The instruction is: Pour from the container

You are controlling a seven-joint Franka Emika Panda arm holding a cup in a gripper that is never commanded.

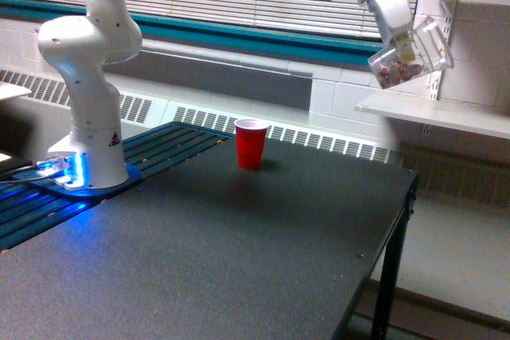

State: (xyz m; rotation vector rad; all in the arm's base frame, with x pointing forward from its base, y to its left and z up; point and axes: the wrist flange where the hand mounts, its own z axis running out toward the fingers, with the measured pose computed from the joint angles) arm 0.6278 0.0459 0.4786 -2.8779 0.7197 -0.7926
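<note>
The hand (408, 47) grips the clear container (410, 55) high at the exterior view's right, tilted with pinkish bits still inside and well apart from the red cup (251, 143) on the counter (239, 252), so pouring seems not yet begun.

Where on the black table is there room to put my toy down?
Lots of room. The table is bare from the red cup forward to the near edge, and from the cup across to the edge on the exterior view's right. It is crowded only on the exterior view's left, by the robot's base. The gripper holds the clear container high, off to the right.
</note>
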